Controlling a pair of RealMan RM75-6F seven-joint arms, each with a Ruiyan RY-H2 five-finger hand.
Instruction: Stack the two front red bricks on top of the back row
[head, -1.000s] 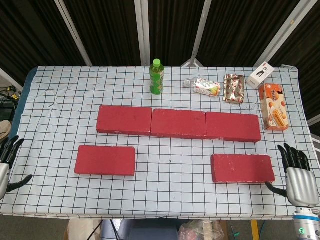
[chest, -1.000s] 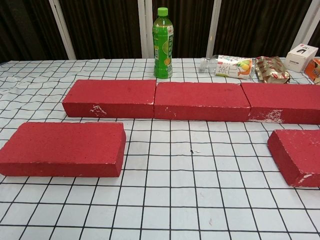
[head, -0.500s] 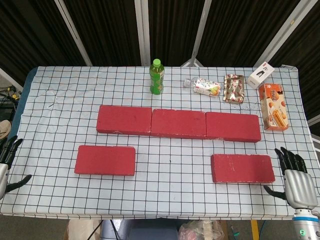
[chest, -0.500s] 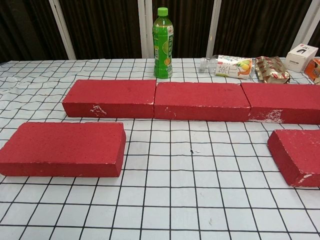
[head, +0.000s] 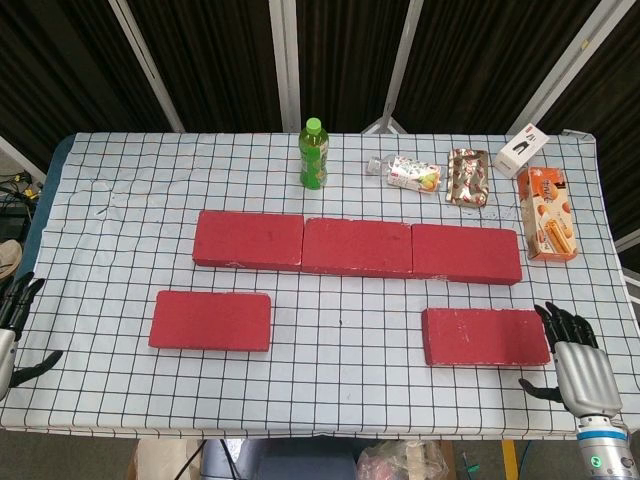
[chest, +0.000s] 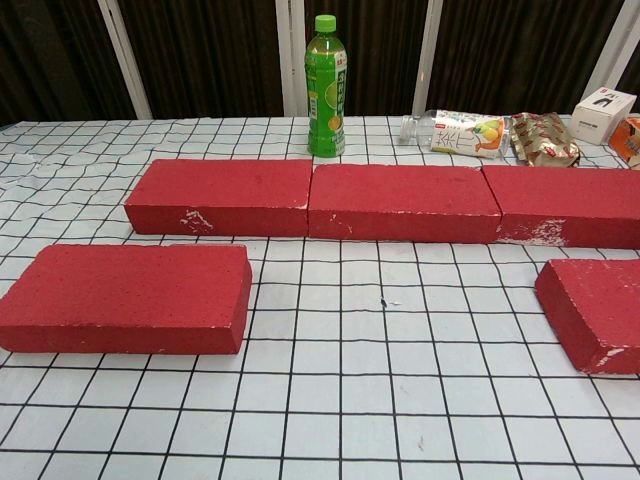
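Two front bricks lie flat on the tabletop (head: 340, 400), apart from the back row (head: 357, 246) of three set end to end. Left brick (head: 210, 320) sits forward of the row's left end; right brick (head: 485, 336) forward of its right end. Nothing stacked yet.

My right hand (head: 577, 368) hangs at the near right corner, just beside the right brick's end, fingers spread, holding nothing. My left hand (head: 12, 330) is at the left edge, well apart from the left brick, fingers apart, empty. Neither shows in the chest view.

Handling, as I judge it: bricks look rigid, rough-faced, chipped white at some edges, probably heavy for their bulk. Little risk of slip on that grain; a crumbly corner could shed. Best hold looks to be across the short width, thumb on the near long face, fingers on the far one, around mid-length so it lifts level.

Bottle (head: 313, 154) and snack packets (head: 468, 177) stand behind the row, out of the path.
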